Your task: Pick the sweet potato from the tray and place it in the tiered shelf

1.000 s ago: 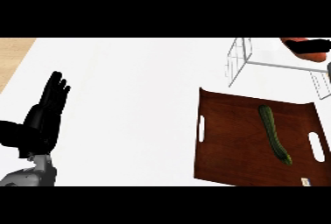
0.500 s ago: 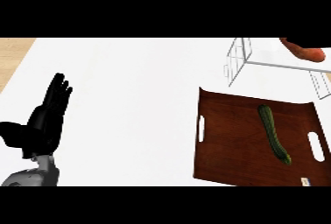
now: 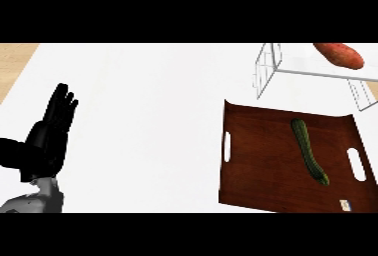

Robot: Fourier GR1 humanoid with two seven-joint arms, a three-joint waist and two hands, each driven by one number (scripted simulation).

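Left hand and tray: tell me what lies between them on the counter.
Nothing. In the head view, only bare white counter separates the open left hand from the tray.

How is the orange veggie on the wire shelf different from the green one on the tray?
The sweet potato is orange-red, short and plump; the cucumber is dark green, long and thin. The sweet potato rests on the tiered shelf; the cucumber lies on the brown tray. The sweet potato slants down to the right, while the cucumber runs nearly top to bottom. Neither is touched by a robot hand.
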